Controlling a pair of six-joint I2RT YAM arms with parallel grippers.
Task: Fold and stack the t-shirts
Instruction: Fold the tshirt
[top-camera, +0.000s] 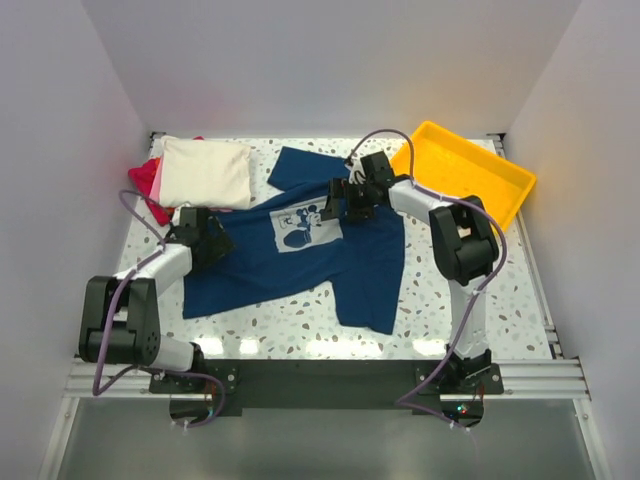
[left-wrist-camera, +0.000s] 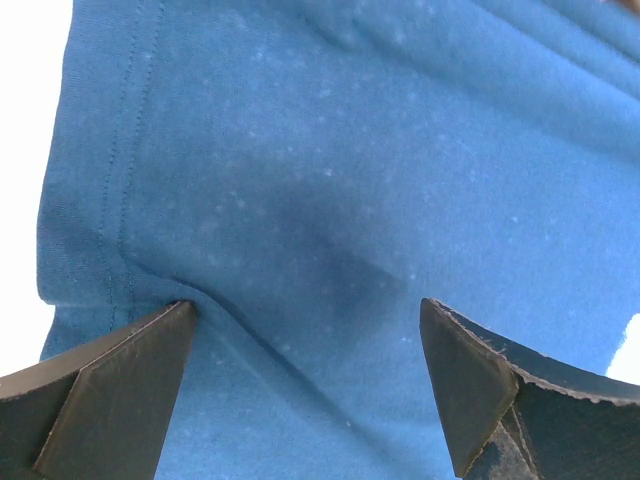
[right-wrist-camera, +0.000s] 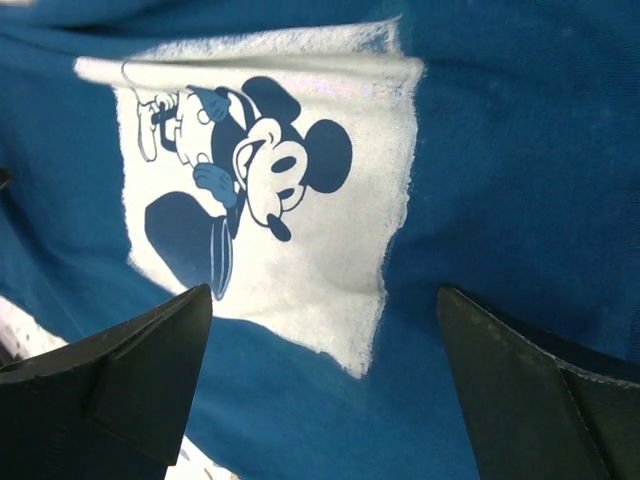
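The navy t-shirt (top-camera: 330, 255) lies spread and rumpled in the middle of the table, its pale cartoon print (top-camera: 303, 225) facing up. My left gripper (top-camera: 210, 240) is open over the shirt's left edge; in the left wrist view (left-wrist-camera: 305, 325) blue cloth with a hem seam fills the frame between the jaws. My right gripper (top-camera: 345, 205) is open above the shirt's upper part; in the right wrist view (right-wrist-camera: 320, 310) the print (right-wrist-camera: 290, 190) lies between the jaws. A folded cream shirt (top-camera: 205, 172) lies on pink (top-camera: 158, 178) and red (top-camera: 143, 172) ones at back left.
A yellow plastic tray (top-camera: 500, 175) sits tilted at the back right. The speckled tabletop (top-camera: 300, 325) shows in front of the shirt. White walls enclose the table on the left, back and right.
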